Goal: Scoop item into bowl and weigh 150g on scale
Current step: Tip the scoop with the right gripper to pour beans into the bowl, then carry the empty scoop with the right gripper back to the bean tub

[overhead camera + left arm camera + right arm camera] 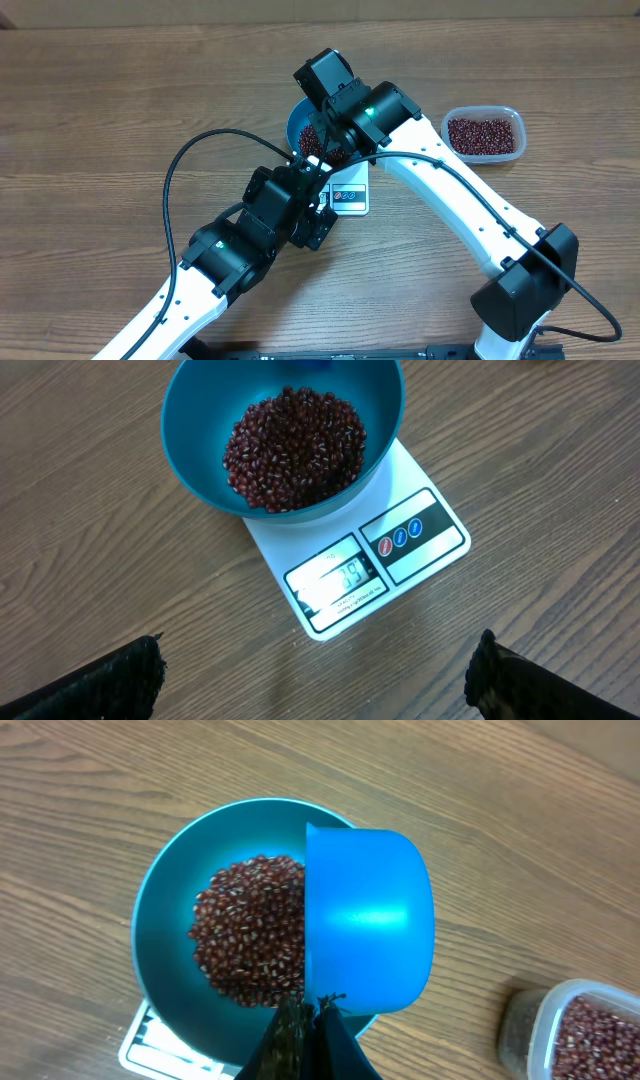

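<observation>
Wooden table. Scale display edge faces left gripper, fingers wide apart, empty. Bowl on scale, beans inside. Right gripper clamped on scoop handle; scoop mouth-down above bowl. Tub well apart.

The overhead view looks straight down from high up at the bench. The left wrist view looks down at a slant, close to the bowl and scale. The right wrist view looks straight down, very close over the scoop. All three see the bowl and scale.
</observation>
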Action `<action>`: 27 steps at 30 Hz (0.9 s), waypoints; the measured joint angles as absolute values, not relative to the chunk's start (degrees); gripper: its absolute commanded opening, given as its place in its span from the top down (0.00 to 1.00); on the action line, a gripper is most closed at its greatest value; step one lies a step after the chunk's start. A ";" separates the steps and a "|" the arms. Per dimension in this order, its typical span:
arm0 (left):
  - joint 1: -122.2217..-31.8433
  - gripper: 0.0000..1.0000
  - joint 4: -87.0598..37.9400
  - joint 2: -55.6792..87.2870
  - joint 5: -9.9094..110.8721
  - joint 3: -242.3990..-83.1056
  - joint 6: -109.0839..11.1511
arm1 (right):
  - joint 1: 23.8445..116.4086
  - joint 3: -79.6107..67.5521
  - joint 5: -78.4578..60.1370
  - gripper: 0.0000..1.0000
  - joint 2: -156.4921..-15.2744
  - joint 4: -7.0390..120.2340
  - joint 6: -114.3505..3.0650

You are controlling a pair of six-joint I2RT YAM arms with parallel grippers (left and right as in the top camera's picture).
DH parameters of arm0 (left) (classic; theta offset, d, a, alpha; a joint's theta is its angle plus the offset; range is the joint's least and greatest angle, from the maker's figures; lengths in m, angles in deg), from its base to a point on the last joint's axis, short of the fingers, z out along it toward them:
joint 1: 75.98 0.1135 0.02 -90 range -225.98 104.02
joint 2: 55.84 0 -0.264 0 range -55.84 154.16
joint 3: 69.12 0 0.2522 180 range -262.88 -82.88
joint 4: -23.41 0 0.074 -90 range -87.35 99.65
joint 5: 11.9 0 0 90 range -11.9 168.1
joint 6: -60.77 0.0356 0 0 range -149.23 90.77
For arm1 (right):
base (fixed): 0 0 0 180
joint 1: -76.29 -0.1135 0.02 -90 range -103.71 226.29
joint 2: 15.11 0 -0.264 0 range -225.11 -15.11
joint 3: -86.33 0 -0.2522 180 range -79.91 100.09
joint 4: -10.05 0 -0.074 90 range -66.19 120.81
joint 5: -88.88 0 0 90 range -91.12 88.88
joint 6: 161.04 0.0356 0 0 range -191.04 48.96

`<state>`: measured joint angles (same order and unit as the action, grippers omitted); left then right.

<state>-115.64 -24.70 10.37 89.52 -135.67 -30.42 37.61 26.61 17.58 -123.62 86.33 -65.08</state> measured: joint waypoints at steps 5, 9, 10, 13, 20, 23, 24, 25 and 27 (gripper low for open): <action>-115.64 0.01 -24.70 10.37 89.52 -135.67 -30.42 | 37.64 26.59 15.94 0.96 -123.62 86.31 -65.04; -115.64 0.00 -24.70 10.37 89.52 -135.67 -30.42 | 37.66 26.61 14.72 0.96 -123.62 86.18 -65.02; -115.64 0.00 -24.70 10.37 89.52 -135.67 -30.42 | 37.85 26.59 14.02 0.96 -123.62 86.05 -64.82; -115.64 0.00 -24.70 10.37 89.52 -135.67 -30.42 | 38.82 26.59 11.61 0.96 -123.62 85.96 -64.54; -115.64 0.00 -24.70 10.37 89.52 -135.67 -30.42 | 44.61 26.59 2.76 0.96 -123.62 85.96 -63.99; -115.64 0.00 -24.70 10.37 89.52 -135.67 -30.42 | 46.51 26.59 -1.19 0.96 -123.62 85.87 -63.97; -115.64 0.00 -24.70 10.37 89.52 -135.67 -30.42 | 46.84 26.59 -2.18 0.96 -123.62 85.77 -63.99; -115.64 0.00 -24.70 10.37 89.52 -135.67 -30.42 | 47.36 26.59 -3.38 0.96 -123.62 85.61 -63.97; -115.64 0.00 -24.70 10.37 89.52 -135.67 -30.42 | 48.26 26.59 -5.98 0.96 -123.60 85.44 -63.99</action>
